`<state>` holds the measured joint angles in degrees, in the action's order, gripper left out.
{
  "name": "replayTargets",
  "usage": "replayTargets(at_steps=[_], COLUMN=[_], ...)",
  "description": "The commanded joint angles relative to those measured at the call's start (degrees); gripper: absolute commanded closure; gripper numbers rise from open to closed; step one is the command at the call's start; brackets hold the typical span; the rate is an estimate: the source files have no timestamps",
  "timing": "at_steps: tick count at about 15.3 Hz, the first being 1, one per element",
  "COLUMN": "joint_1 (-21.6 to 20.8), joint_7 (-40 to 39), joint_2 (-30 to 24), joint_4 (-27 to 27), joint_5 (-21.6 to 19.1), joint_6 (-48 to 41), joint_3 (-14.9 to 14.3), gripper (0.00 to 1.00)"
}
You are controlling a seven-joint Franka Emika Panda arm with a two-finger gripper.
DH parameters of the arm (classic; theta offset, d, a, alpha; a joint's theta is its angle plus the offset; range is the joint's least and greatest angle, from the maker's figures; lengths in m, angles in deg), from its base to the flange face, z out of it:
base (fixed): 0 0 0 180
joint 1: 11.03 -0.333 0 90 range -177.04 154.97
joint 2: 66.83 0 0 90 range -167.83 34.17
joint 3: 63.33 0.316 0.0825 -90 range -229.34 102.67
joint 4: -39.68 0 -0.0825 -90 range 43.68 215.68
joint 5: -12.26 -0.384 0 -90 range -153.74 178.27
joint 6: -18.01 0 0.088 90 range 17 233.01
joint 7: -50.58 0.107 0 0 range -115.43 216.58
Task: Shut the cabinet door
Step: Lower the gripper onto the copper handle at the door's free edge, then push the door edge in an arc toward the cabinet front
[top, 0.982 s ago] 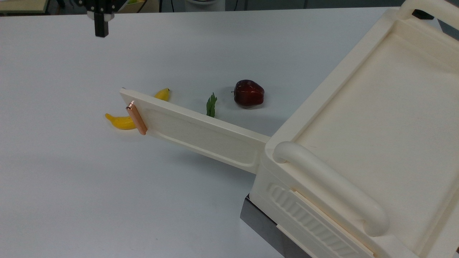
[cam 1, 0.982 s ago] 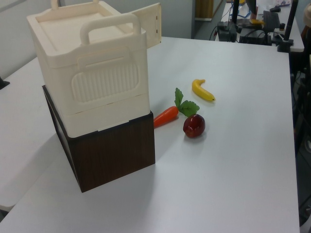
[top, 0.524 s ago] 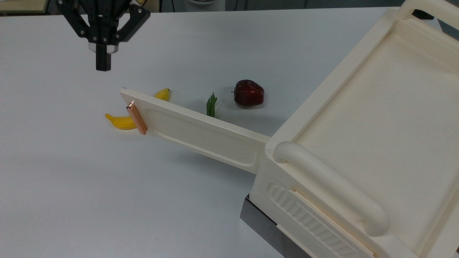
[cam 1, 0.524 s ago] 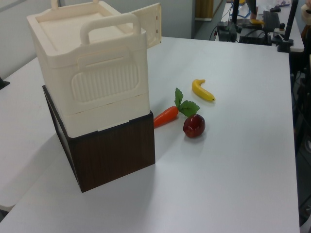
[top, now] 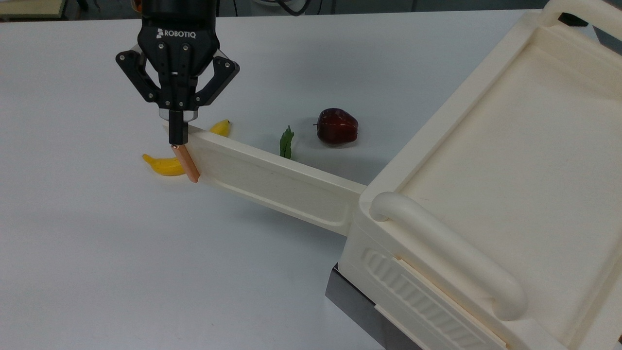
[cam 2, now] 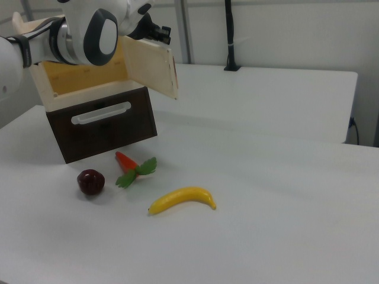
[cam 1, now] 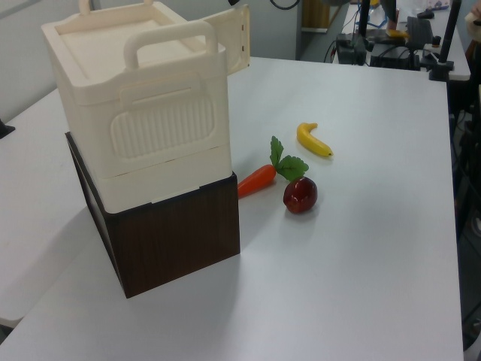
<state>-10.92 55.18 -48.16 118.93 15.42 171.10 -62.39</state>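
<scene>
Gripper (top: 178, 140) clenched, tips at the door (top: 272, 182) end by its handle (top: 186, 163).
Door hides the carrot (cam 1: 256, 180) in the top view.

In the top view the cabinet door (top: 272, 182) hides the middle of the banana (top: 165, 165) and all but the leaves of the carrot (top: 286, 142); the cabinet (top: 510, 204) is cut off at right.
</scene>
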Motion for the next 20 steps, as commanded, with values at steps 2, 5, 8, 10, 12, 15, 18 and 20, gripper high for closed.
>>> replayTargets(at_steps=[2, 5, 8, 10, 12, 15, 18, 20], joint_1=[-1.0, -1.1, -1.2, -1.3, -1.3, -1.3, -1.4, -1.4], joint_7=[0.7, 0.3, 0.3, 0.3, 0.3, 0.3, 0.5, 0.6], joint_2=[-1.2, -2.8, -3.2, -4.0, -4.3, -5.4, -6.8, -7.7], joint_4=[-0.7, -0.7, -0.8, -0.7, -0.8, -0.8, -0.8, -0.8], joint_5=[-1.3, -1.9, -3.1, -4.3, -6.4, -8.3, -12.0, -14.8], joint_6=[-3.6, -10.0, -13.4, -15.6, -18.9, -23.6, -28.2, -30.1], joint_3=[0.1, 0.1, 1.1, 1.3, 2.1, 3.4, 5.4, 7.1], gripper=[1.00, 1.00, 1.00, 1.00, 1.00, 1.00, 1.00, 1.00])
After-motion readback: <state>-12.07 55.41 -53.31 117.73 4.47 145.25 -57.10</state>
